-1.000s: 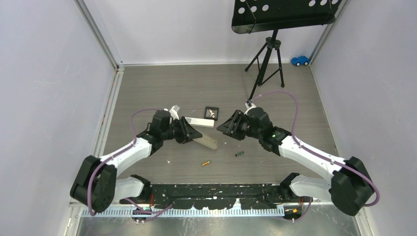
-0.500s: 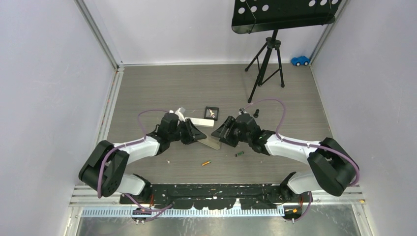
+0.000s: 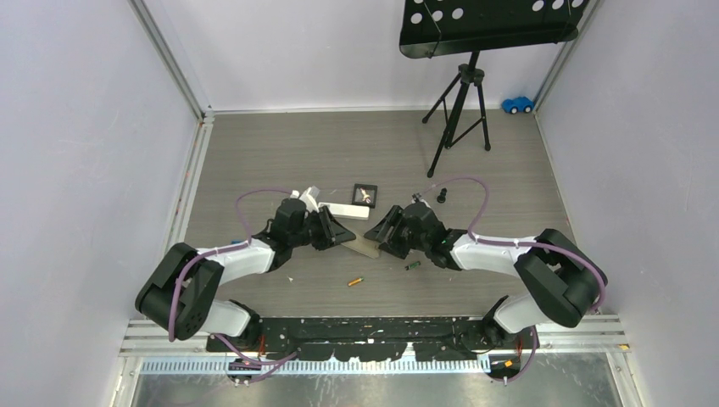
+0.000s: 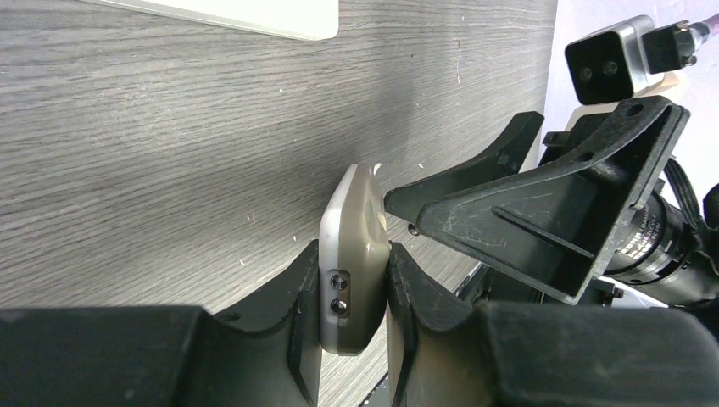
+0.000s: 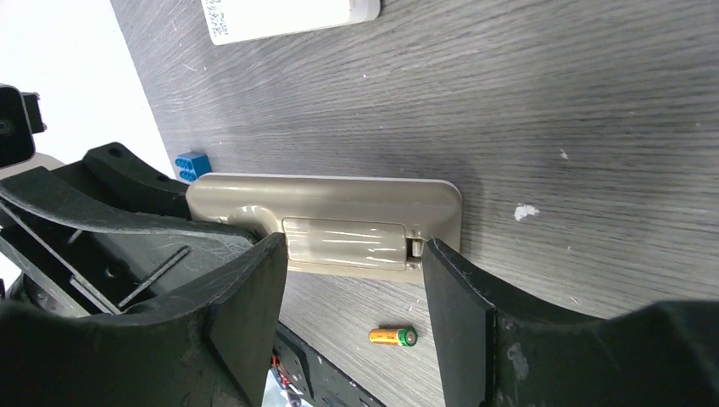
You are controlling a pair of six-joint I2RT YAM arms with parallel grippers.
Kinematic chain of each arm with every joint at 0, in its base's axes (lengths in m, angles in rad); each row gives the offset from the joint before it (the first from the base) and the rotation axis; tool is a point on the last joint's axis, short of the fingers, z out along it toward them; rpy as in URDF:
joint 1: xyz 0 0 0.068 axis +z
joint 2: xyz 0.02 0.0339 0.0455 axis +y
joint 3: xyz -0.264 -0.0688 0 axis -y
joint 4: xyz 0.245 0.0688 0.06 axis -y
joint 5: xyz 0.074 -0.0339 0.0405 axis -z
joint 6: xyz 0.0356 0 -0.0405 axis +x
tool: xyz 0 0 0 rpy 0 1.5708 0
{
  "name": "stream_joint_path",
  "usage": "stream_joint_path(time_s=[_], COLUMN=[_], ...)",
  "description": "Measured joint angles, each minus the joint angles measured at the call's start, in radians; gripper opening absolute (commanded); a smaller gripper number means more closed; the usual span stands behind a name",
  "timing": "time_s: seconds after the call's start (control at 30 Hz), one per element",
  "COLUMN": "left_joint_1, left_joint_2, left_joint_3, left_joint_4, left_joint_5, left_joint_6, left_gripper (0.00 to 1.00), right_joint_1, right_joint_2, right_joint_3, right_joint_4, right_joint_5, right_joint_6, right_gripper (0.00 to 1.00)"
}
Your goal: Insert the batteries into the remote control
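While between fingers, smooth rounded remote control

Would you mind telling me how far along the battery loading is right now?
Done: the left claw grips the remote control. In hand: the open right claw straddles its battery cover, which is shut. Left: open it, then load the orange battery and green battery lying on the table.

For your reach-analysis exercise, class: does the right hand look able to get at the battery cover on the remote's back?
Likely yes: the left hand grips the remote with its back facing the right hand, whose open fingers flank the battery cover, nothing between.
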Motion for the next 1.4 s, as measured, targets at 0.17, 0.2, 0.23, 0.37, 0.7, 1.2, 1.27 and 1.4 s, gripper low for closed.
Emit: stream_joint_path(time_s=[0.17,0.2,0.23,0.37,0.7,1.2,1.27,1.4], left_joint_1=[0.0,0.0,0.0,0.0,0.001,0.002,0.005,0.012], left_joint_2=[0.0,0.0,0.0,0.0,0.0,0.0,0.001,0.003], left_joint_3=[-0.004,-0.004,-0.004,-0.004,-0.008,-0.008,-0.008,-0.008], left_joint_4=[0.008,0.008,0.008,0.01,0.019,0.021,0.023,0.027], left_joint_5=[0.0,0.0,0.0,0.0,-0.004,-0.005,-0.005,-0.009], left_joint_6=[0.003,0.003,0.003,0.005,0.005,0.005,0.005,0.005], left_gripper=[0.0,0.0,0.0,0.0,0.0,0.0,0.0,0.0], right_joint_1=[0.0,0.0,0.0,0.0,-0.002,-0.002,-0.002,-0.006], right_joint_2=[0.002,0.002,0.003,0.009,0.029,0.037,0.043,0.061], right_joint_3=[-0.022,-0.025,-0.029,-0.036,-0.041,-0.035,-0.035,-0.035], right_joint_4=[0.015,0.02,0.029,0.053,0.079,0.096,0.108,0.142], right_joint_5=[0.0,-0.001,-0.001,-0.001,-0.001,0.0,0.0,-0.002], right_joint_6=[0.014,0.017,0.021,0.028,0.025,0.023,0.023,0.026], right_gripper=[0.66,0.66,0.67,0.6,0.4,0.52,0.52,0.53])
